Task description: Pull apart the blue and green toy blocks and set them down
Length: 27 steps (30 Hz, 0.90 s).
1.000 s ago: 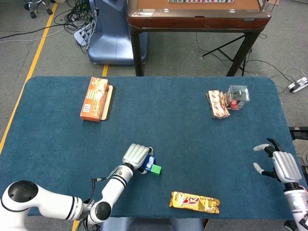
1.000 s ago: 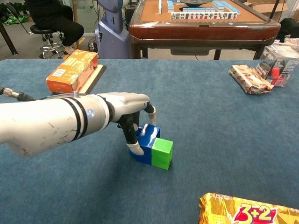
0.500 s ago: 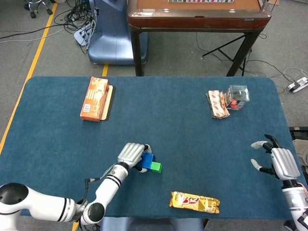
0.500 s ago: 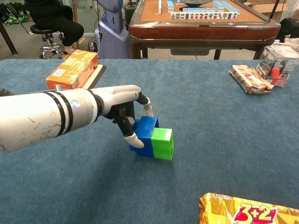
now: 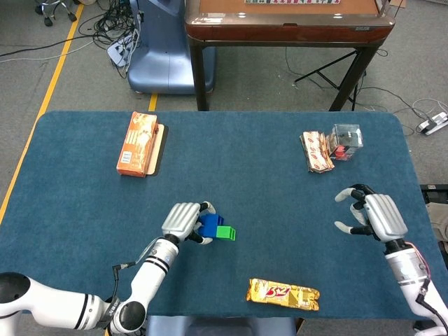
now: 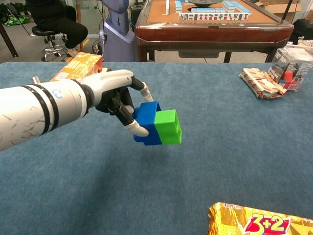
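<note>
The blue block (image 6: 146,122) and the green block (image 6: 168,127) are still joined, with the green one on the right. My left hand (image 6: 117,98) grips the blue block and holds the pair in the air above the table. In the head view the left hand (image 5: 182,221) shows at the lower middle, with the blue block (image 5: 208,225) and green block (image 5: 225,232) beside it. My right hand (image 5: 371,213) hovers over the right side of the table, fingers apart and holding nothing. It does not show in the chest view.
An orange box (image 5: 137,143) lies on a board at the back left. A wrapped snack (image 5: 316,151) and a clear case (image 5: 346,141) sit at the back right. A yellow snack packet (image 5: 283,294) lies near the front edge of the blue table (image 5: 266,189).
My left hand has lifted the joined blocks off the table and turned them. My right hand has moved inward and up over the table.
</note>
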### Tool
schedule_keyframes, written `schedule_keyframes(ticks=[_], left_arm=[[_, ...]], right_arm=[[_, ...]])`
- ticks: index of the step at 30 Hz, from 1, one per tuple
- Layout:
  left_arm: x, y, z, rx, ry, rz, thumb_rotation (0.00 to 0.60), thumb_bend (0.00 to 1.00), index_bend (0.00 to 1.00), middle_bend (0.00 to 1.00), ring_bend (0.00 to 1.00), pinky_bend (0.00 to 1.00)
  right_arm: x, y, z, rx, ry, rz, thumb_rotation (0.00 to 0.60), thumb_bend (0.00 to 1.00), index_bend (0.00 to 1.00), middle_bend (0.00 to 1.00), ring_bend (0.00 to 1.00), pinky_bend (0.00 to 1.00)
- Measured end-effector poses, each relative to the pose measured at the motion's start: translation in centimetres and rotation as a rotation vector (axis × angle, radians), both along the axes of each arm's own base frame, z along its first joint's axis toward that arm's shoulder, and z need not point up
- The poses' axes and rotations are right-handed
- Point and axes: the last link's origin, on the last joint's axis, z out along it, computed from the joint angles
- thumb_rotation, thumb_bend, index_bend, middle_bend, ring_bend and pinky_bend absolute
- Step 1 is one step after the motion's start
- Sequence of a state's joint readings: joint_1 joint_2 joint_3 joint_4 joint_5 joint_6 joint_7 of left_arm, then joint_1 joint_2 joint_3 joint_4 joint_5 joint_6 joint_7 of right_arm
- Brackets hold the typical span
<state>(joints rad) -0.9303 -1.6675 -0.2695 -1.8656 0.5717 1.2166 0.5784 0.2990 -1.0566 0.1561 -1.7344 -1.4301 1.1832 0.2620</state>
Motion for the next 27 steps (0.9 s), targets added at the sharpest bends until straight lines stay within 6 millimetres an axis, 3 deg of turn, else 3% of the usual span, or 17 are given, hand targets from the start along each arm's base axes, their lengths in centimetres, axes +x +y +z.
schedule_keyframes(ticks=[13, 21, 27], left_arm=[[1.9, 0.1, 1.4, 0.068, -0.150, 0.078, 0.600, 0.16, 0.59, 1.00, 0.86, 0.97], [2.9, 0.7, 2.0, 0.056, -0.281, 0.152, 0.600, 0.16, 0.62, 1.00, 0.87, 0.98], [3.3, 0.8, 2.2, 0.066, -0.362, 0.178, 0.600, 0.16, 0.62, 1.00, 0.87, 0.98]], right_arm=[[8.1, -5.7, -1.8, 0.208, -0.110, 0.035, 0.600, 0.00, 0.46, 1.00, 1.00, 1.00], [13.4, -7.5, -2.7, 0.320, -0.151, 0.113, 0.600, 0.00, 0.46, 1.00, 1.00, 1.00], [15.6, -8.2, -3.0, 0.353, -0.149, 0.115, 0.600, 0.00, 0.46, 1.00, 1.00, 1.00]])
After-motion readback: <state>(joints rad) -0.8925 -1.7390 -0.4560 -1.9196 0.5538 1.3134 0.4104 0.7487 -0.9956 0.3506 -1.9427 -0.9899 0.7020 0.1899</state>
